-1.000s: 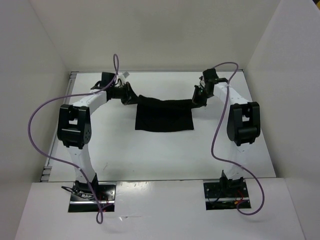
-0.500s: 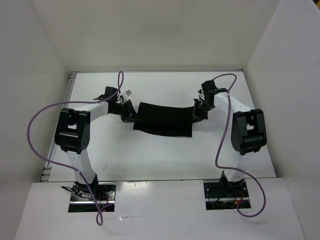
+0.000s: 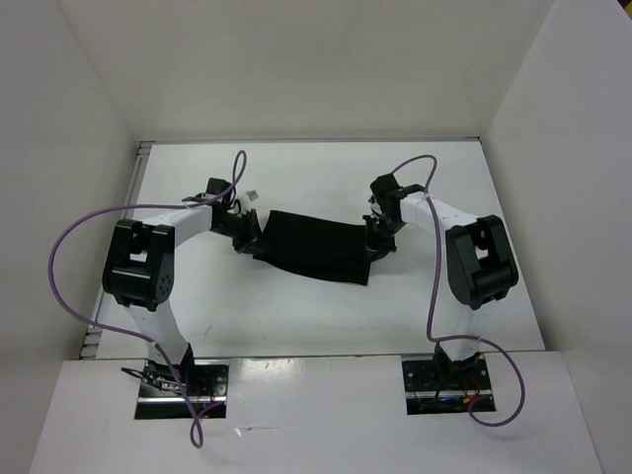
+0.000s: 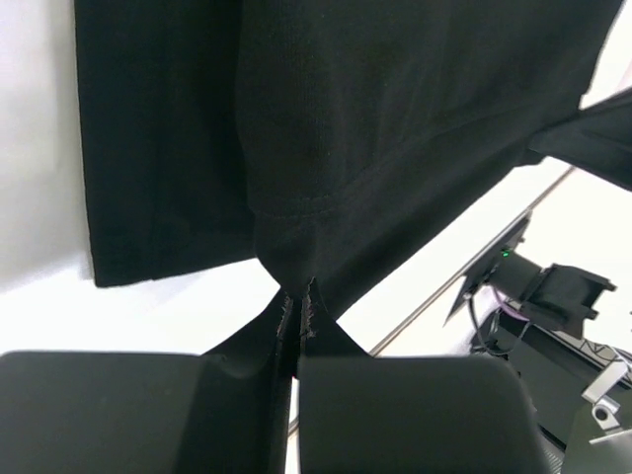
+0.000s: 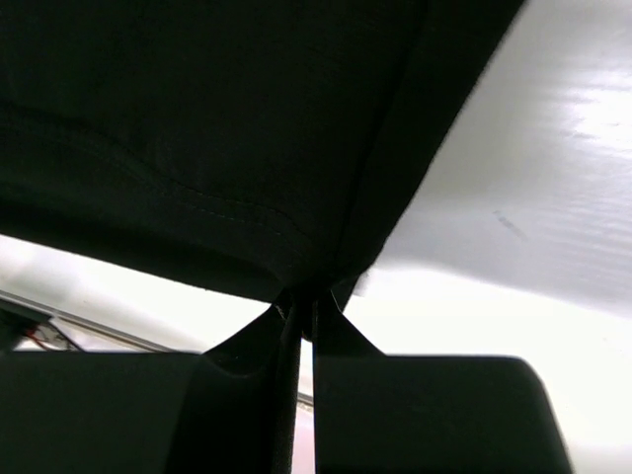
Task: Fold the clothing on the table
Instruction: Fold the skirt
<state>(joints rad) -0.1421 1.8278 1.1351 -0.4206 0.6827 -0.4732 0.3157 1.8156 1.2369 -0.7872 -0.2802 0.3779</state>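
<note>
The black clothing [image 3: 314, 245] hangs stretched between my two grippers over the middle of the white table [image 3: 296, 316], sagging toward the near side. My left gripper [image 3: 249, 230] is shut on its left edge. In the left wrist view the fabric [image 4: 375, 128] runs down into the closed left gripper [image 4: 298, 296]. My right gripper [image 3: 376, 237] is shut on the right edge. In the right wrist view the hemmed cloth [image 5: 197, 128] is pinched at the right gripper [image 5: 301, 301].
White walls [image 3: 553, 118] close in the table on the back, left and right. Purple cables [image 3: 74, 267] loop off both arms. The arm bases [image 3: 183, 380] sit at the near edge. Bare tabletop [image 5: 533, 197] lies beside the cloth.
Both grippers have carried the clothing toward the near side. The cloth, which hung as a flat panel from its far edge, now lies more tilted and folded over.
</note>
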